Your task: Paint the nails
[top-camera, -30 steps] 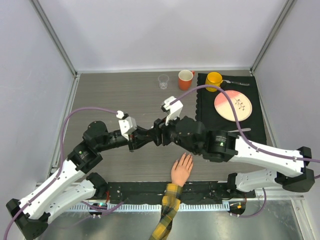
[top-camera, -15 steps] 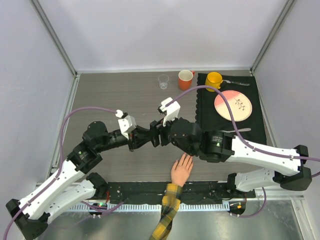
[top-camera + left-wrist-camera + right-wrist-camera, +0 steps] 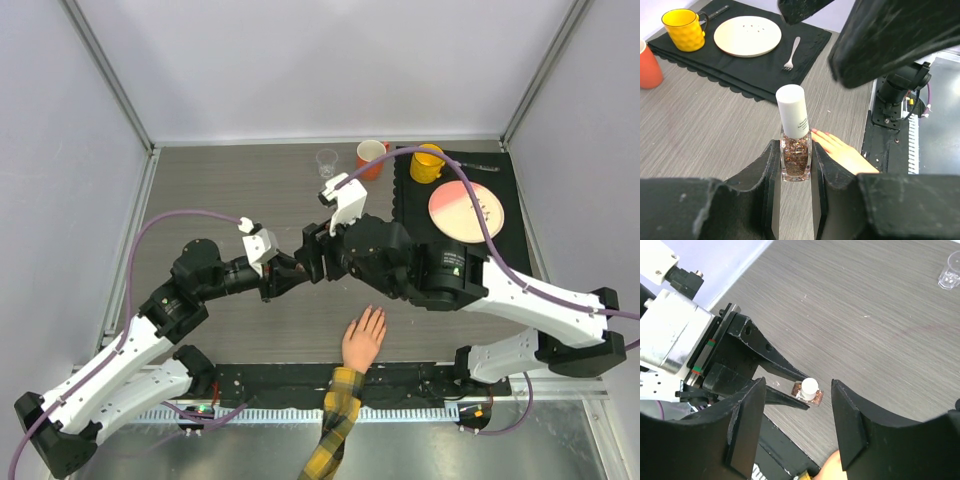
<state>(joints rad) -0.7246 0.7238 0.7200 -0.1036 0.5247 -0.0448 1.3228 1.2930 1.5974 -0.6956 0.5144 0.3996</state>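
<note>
The left end effector [image 3: 795, 167] is pinched on a small square bottle [image 3: 794, 131] of glittery polish, its fingers [image 3: 771, 172] pressed against the glass on both sides below the white cap, which is on. The bottle is held roughly upright over the middle of the bench [image 3: 220, 190]. The right end effector [image 3: 798, 390] hangs just above it with its fingers [image 3: 747, 425] spread wide, one on each side of the cap and clear of it. A fake hand [image 3: 363, 338] lies flat at the near edge, slightly right of centre, its fingers pointing toward the far edge and its plaid sleeve [image 3: 335, 425] trailing off the bench. The nails [image 3: 814, 131] are at the fingertips, just beyond and right of the bottle in the left wrist view; they barely stand out from the fingers, though one tip looks faintly pink. A black mat [image 3: 410, 215] fills the far right corner and carries a plate [image 3: 466, 210], a fork [image 3: 791, 52] and a yellow mug [image 3: 428, 163]. An orange mug [image 3: 371, 158] and a clear cup [image 3: 327, 162] stand by the far edge, left of the mat.
</note>
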